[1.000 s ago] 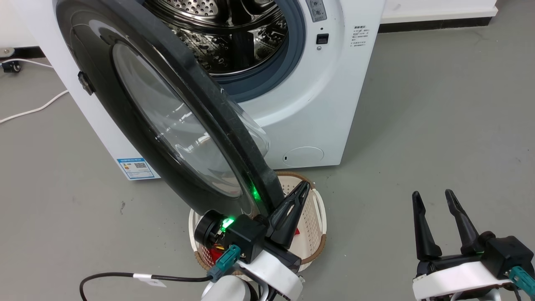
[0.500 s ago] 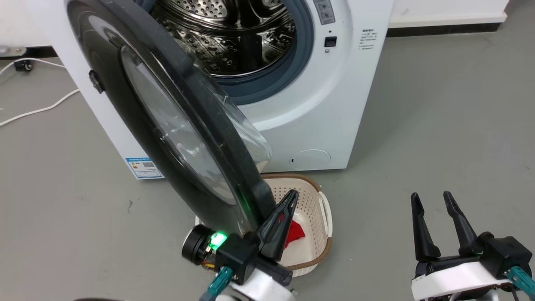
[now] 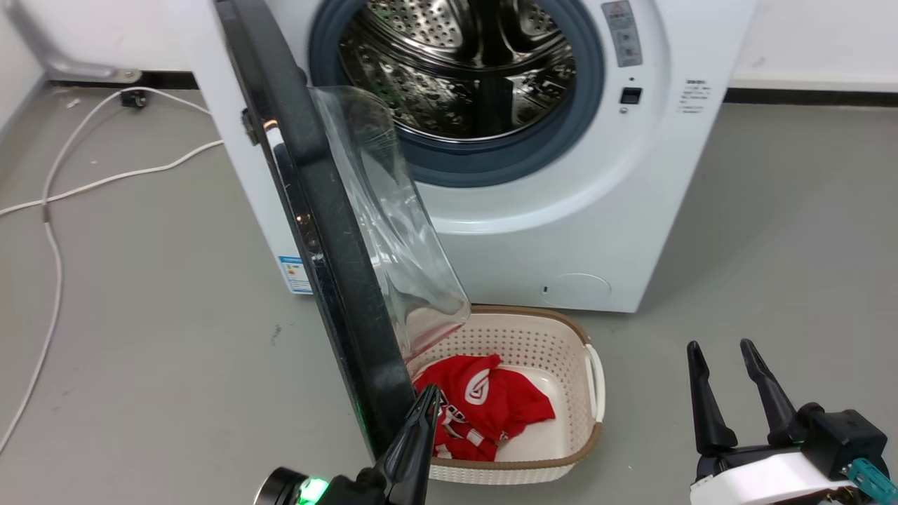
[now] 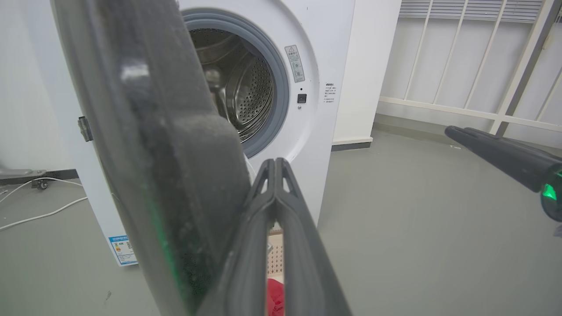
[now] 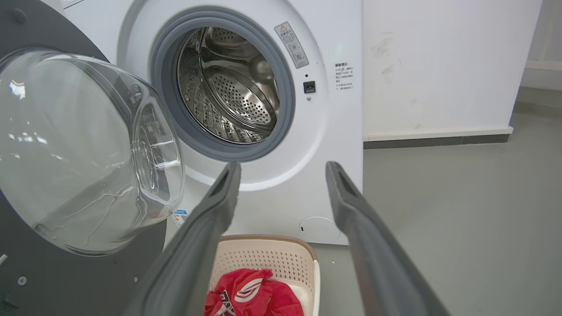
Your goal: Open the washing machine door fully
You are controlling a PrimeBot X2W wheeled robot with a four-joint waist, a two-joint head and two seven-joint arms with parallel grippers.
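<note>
Door: the washing machine door (image 3: 316, 210) stands edge-on, roughly square to the washing machine (image 3: 561, 231) front, at its left side.
Change: it has swung wider than a second ago, so the drum (image 3: 470, 70) is uncovered; some swing probably remains.
Left gripper (image 4: 275, 184): fingers together, against the door's free rim.
Right gripper (image 3: 718, 347): fingers apart, holding nothing, before the machine's right.
Basket (image 3: 593, 393): just before the machine, holding a red garment (image 3: 484, 407).

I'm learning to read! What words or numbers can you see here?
Nothing reads clearly.
Blue label low on the washing machine: too small.
Warning sticker beside the drum: too small.
Small print on the front's right side: too small.
Red shirt: white emblem, no readable letters.
</note>
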